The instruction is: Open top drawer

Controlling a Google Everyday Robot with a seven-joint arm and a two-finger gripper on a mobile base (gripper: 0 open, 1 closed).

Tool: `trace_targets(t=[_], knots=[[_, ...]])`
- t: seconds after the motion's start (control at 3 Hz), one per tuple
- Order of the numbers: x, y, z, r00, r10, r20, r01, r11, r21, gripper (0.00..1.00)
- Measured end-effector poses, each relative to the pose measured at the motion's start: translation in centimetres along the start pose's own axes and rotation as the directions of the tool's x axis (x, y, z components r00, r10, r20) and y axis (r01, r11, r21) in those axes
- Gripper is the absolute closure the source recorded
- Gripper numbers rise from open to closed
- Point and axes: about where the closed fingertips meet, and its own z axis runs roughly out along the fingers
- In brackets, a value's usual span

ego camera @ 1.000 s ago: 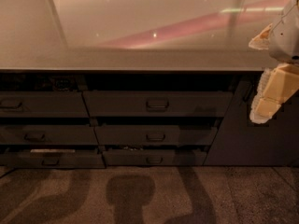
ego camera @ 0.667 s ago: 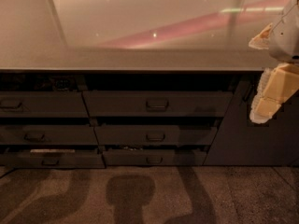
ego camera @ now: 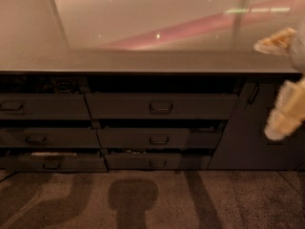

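Slightly lower and further right now, the gripper [ego camera: 285, 112] hangs well apart from the top drawer [ego camera: 200, 106] under the tabletop [ego camera: 143, 61]. Its spread I cannot tell. Likely still approaching; next, reach left to the handle [ego camera: 160, 107].

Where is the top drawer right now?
Centre of the camera view, the top drawer sits just under the countertop, above a shorter drawer; the gripper hangs off to its right.

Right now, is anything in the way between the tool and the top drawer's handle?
Nothing visible does. The tool hangs at the right edge, before the dark cabinet panel; only flat fronts lie between it and the handle of the top drawer. The floor ahead shows just shadows.
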Motion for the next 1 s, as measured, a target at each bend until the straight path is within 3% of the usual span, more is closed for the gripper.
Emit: trace_targets(t=[0.33, 0.67, 1.0], knots=[[2.2, 0.3, 0.2, 1.000, -0.023, -0.008, 0.024, 0.9985, 0.050, 0.00], [2.1, 0.1, -0.2, 1.000, -0.023, -0.020, 0.024, 0.9973, 0.069, 0.00], [3.9, -0.8, 2.9, 0.993, -0.042, -0.109, 0.054, 0.9929, 0.106, 0.00]])
